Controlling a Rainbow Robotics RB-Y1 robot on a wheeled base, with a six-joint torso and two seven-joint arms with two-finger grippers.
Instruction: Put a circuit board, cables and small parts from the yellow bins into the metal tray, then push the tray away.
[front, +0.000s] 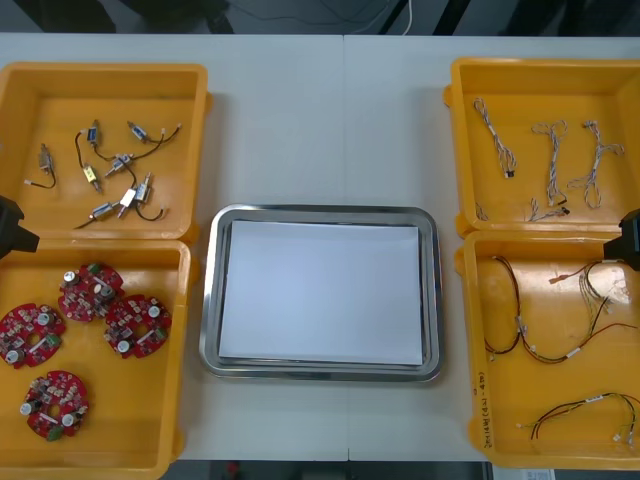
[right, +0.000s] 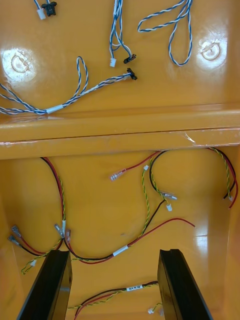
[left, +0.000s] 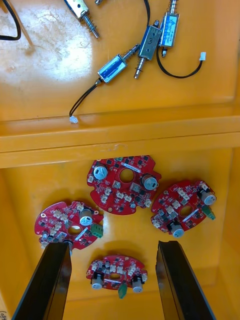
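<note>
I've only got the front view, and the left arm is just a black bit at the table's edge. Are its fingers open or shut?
Observer: Open. The left wrist view shows the left gripper with its fingers apart above a yellow bin.
Operator: Is anything lined up between them?
Observer: Yes, one circuit board lies between the fingers, not gripped.
Operator: And the right arm?
Observer: The right gripper is also open, above the red and yellow cables.
</note>
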